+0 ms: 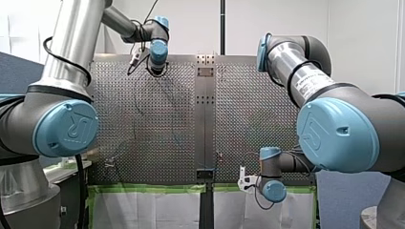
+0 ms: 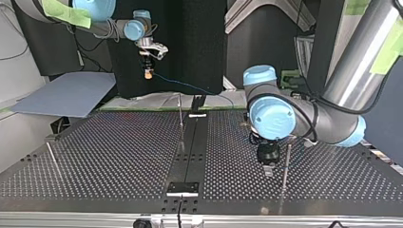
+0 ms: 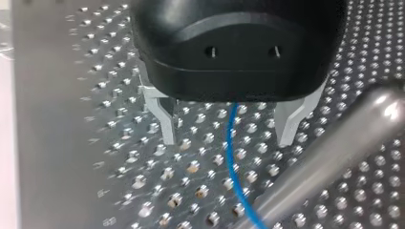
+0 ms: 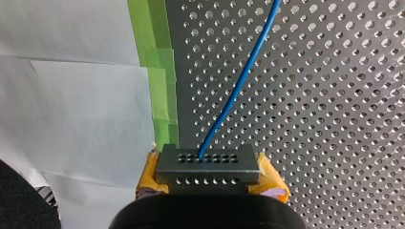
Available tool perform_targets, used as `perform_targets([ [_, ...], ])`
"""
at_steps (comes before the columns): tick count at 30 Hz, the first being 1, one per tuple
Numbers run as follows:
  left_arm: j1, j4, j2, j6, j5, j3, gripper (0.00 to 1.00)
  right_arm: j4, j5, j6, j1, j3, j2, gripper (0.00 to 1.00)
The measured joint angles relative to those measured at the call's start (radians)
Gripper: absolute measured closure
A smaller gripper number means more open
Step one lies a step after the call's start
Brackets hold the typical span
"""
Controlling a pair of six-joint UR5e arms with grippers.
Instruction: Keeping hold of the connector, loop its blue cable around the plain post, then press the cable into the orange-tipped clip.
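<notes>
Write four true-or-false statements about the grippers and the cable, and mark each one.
1. My right gripper is shut on the connector. True.
2. My left gripper has its fingers clamped on the blue cable. False: the fingers stand open and the cable runs between them, touching neither.
3. A metal post stands beside my left gripper. True.
4. The connector lies loose on the table. False: my right gripper holds it in the air.
</notes>
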Motion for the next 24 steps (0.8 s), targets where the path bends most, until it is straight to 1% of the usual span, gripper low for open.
perform_targets([
  [6, -0.013, -0.001, -0.006, 0.006, -0.025, 0.006, 0.00, -0.001, 0.000, 0.000, 0.000, 0.000, 0.000, 1.00],
  [13, -0.019, 0.018, -0.008, 0.014, -0.052, 0.007, 0.00, -0.001, 0.000, 0.001, 0.000, -0.002, 0.000, 1.00],
  [20, -0.026, 0.028, -0.040, 0.032, -0.073, 0.013, 0.00, 0.001, 0.000, 0.000, 0.000, -0.003, 0.001, 1.00],
  [24, -0.028, 0.040, -0.045, 0.036, -0.078, 0.016, 0.00, 0.001, 0.000, 0.000, 0.000, -0.003, 0.001, 1.00],
])
